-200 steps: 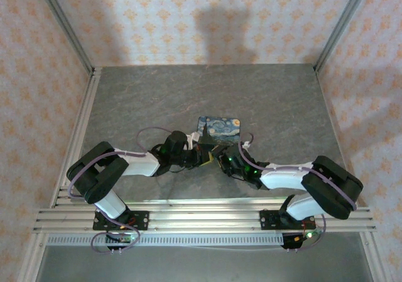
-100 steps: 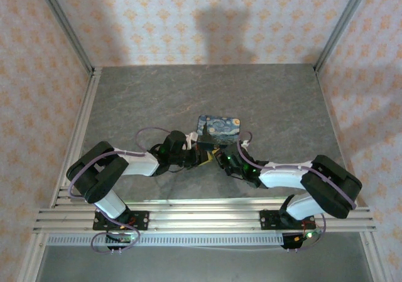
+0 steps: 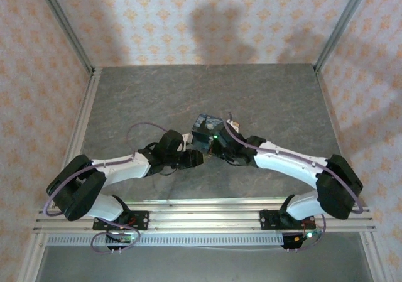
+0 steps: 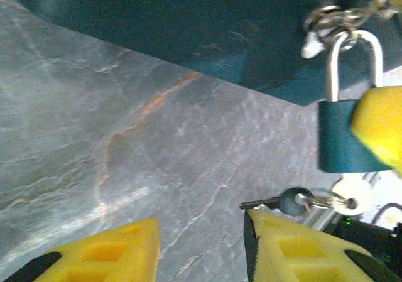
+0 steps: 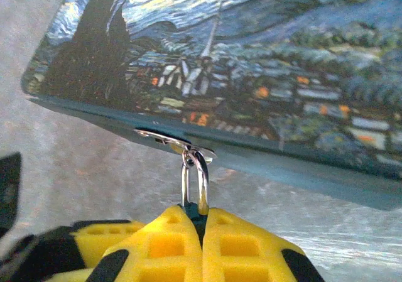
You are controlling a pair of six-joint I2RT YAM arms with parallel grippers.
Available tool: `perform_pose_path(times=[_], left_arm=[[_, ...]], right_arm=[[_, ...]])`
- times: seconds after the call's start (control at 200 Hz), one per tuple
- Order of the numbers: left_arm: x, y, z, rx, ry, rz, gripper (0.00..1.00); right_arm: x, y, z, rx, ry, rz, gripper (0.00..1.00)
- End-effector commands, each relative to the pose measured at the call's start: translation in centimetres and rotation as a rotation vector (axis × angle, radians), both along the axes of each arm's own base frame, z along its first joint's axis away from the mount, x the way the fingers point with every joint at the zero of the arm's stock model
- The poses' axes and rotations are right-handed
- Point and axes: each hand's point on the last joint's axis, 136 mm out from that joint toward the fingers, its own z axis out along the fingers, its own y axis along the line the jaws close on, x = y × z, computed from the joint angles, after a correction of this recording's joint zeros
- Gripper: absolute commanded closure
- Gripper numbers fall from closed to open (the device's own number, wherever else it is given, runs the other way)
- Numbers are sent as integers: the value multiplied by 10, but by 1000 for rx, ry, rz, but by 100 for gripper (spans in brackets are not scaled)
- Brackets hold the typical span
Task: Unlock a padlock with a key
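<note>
- On the grey stone-look table (image 3: 138, 100), both arms reach in from the near edge and meet at mid-table
- left arm (image 3: 119, 166) lies low, coming in from the left side; right arm (image 3: 289, 162) is stretched in from the right, wrist up against the box
- box (image 3: 203, 125): dark blue, yellow swirls on the lid, mid-table just beyond both wrists; from above the right wrist covers most of it
- right wrist view has the painted lid facing the camera and a metal hasp (image 5: 169, 141) on the near side wall
- left gripper (image 3: 195, 158) sits just near-left of the box; its wrist view shows the yellow fingers (image 4: 113, 257) moderately apart, bare table between them, nothing held
- right gripper (image 5: 202, 232) is closed tight on the padlock, pads (image 5: 251, 250) pressed together with a sliver of blue body between them
- padlock (image 4: 344, 137): blue body hangs below the box's front edge, silver shackle (image 4: 355, 62) goes up through the hasp ring; left leg runs into the body, right leg is hidden behind a yellow right-gripper finger on that side
- key (image 4: 276, 201): dark head on a small ring (image 4: 320, 200), low and just beside the padlock, clear of its body, just past the tip of one left-gripper finger and not between the jaws; can't tell if it touches that finger or lies flat on the table
</note>
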Motion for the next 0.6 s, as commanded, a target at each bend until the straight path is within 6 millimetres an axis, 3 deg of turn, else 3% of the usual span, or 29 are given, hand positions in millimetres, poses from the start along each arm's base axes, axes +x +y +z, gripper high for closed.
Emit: perform_pose_path(times=[0.0, 0.33, 0.596], left_arm=[[1, 19, -11, 101, -11, 15, 60], [14, 29, -17, 135, -22, 31, 60], [26, 17, -14, 96, -26, 17, 64]], right_arm=[[-26, -41, -26, -338, 95, 192, 100], [-20, -55, -27, -522, 15, 384, 100], [-9, -55, -27, -611, -110, 550, 100]])
